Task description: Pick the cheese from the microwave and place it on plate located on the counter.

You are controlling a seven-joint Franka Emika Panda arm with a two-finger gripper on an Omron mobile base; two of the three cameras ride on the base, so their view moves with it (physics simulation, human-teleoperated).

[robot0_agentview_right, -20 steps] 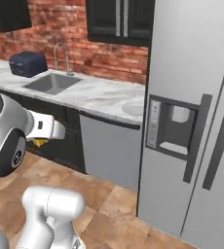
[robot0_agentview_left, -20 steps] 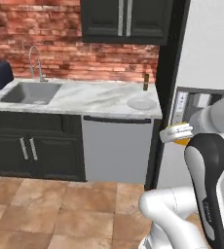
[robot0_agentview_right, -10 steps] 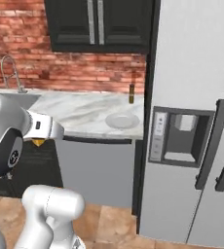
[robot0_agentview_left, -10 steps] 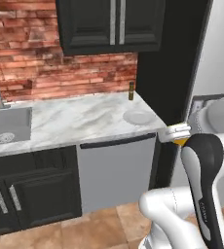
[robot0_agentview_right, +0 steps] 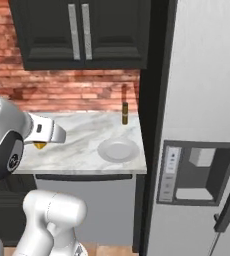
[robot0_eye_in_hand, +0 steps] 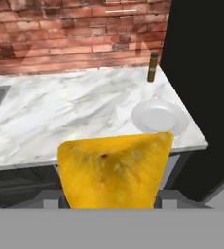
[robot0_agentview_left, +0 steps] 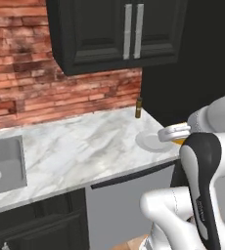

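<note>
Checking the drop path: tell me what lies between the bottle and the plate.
Bare marble counter between the bottle and the plate, per the hand view.

I count one cheese [robot0_eye_in_hand: 115, 170] wedge, one plate [robot0_eye_in_hand: 159, 117], one small dark bottle [robot0_eye_in_hand: 153, 67], one marble counter [robot0_eye_in_hand: 70, 112], one sink [robot0_agentview_left: 2, 166], one fridge [robot0_agentview_right: 197, 125], and one upper cabinet [robot0_agentview_right: 82, 32] with two handles.

Red brick wall [robot0_agentview_left: 46, 88] behind dark upper cabinets [robot0_agentview_left: 114, 31], grey fridge [robot0_agentview_right: 197, 125].
</note>
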